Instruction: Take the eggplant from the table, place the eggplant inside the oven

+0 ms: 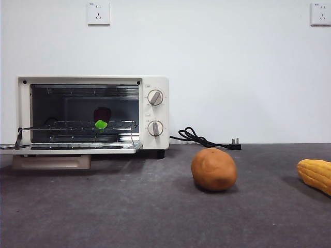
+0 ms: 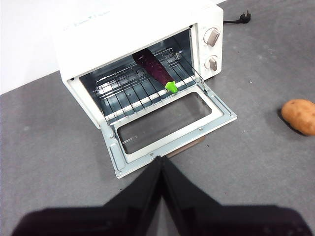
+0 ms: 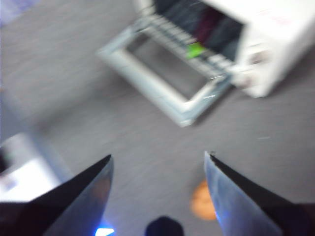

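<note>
Looking down at the oven (image 2: 147,44), I see the eggplant (image 2: 153,70) lying on its wire rack (image 2: 125,88), long axis front to back, green stem toward the dropped door (image 2: 167,125). My left gripper (image 2: 161,164) hangs before that door, jaws pressed together and empty; my right gripper (image 3: 157,162) is partly open, farther off.

The right wrist picture is coming out all blurry. In it the oven (image 3: 256,44), the green tip of the eggplant (image 3: 196,49) and the potato (image 3: 203,202) are showing only as smeary shapes, and the right tool (image 3: 157,164) is partly covering the potato.

In the front view, the corn cob (image 1: 316,174) is being cut off at the 3 o'clock edge. The oven's rack (image 1: 77,125) is hiding little of the eggplant's body.

The knob marks are looking too small to read.
</note>
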Tool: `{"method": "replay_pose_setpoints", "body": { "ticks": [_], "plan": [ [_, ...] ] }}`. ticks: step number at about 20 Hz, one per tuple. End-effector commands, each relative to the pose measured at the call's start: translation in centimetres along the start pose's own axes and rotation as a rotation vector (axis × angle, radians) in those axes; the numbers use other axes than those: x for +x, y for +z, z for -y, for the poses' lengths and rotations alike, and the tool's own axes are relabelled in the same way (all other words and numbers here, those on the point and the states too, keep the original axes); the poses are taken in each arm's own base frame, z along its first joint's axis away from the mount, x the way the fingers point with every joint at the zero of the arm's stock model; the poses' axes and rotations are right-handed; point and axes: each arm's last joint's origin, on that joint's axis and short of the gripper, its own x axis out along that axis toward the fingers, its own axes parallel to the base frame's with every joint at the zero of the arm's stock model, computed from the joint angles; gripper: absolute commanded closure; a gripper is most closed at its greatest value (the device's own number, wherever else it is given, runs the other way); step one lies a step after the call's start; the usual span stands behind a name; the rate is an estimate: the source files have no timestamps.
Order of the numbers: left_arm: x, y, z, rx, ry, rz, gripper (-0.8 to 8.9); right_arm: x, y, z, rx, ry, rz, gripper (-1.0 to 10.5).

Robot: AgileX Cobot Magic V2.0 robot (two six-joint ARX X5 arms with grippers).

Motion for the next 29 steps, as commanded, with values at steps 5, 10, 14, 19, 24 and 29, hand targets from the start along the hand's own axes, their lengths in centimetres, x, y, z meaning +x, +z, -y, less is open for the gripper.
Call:
{"method": "replay_pose_setpoints", "body": {
  "ticks": [5, 10, 14, 19, 24, 29],
  "plan": [
    [0.0, 0.0, 0.0, 0.001, -0.001, 0.010, 8.19, -1.1, -0.5, -1.2, -0.061, 0.154, 0.005, 7.7],
    [0.0, 0.0, 0.0, 0.001, 0.000, 0.010, 8.19, -1.0, -0.7, -0.9, -0.058, 0.045, -0.030, 9.6],
    [0.0, 0.1, 0.0, 0.001, 0.000, 0.013, 8.19, -1.1, -0.9, -0.5, -0.057, -0.118, -0.068, 9.6],
    [0.2, 0.3, 0.0, 0.001, 0.001, 0.016, 8.19, -1.1, -1.0, -0.5, -0.056, -0.117, -0.074, 9.6],
    [1.4, 1.3, -0.3, -0.022, 0.027, 0.043, 8.20, -1.8, -1.2, -0.8, -0.058, -0.092, -0.056, 9.6],
    [5.6, 3.1, -1.6, -0.071, 0.007, 0.019, 8.20, -4.7, -2.0, -1.6, -0.071, -0.102, 0.012, 9.6]
  ]
}}
